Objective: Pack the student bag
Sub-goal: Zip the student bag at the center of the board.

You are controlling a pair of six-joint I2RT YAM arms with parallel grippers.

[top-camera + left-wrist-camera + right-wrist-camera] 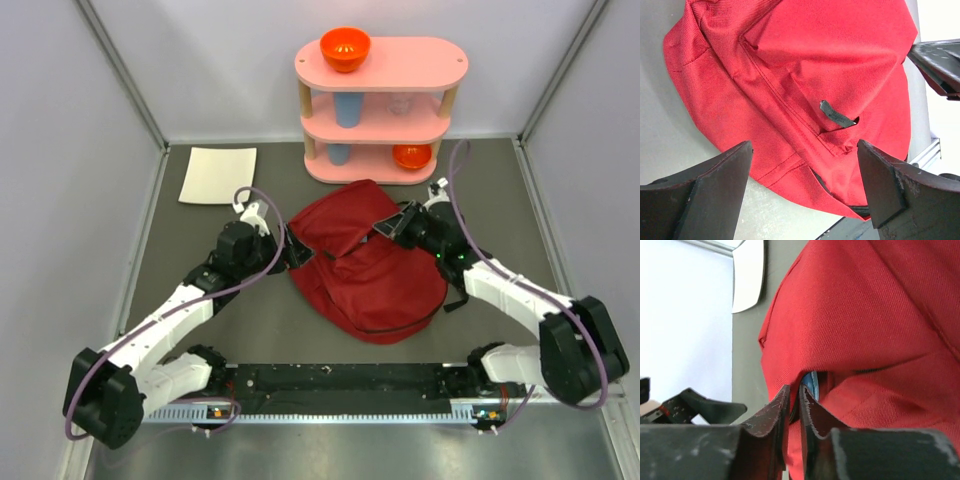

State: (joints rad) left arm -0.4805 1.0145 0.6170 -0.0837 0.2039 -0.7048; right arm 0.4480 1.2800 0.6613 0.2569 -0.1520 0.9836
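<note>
The large soft dark-red fabric backpack [375, 280] lies on the grey table [300, 340] between both arms, in front of a pink three-tier shelf [380, 65]. From overhead, the left gripper [291, 250] sits at its left edge and the right gripper [392, 226] at its upper right. The left wrist view shows the left jaws spread wide and empty, with a black pull tab [837, 116] beyond them. The right wrist view shows the right jaws nearly together at a fold where a pale-blue object [811, 382] peeks out. Whether they pinch fabric, I cannot tell.
</note>
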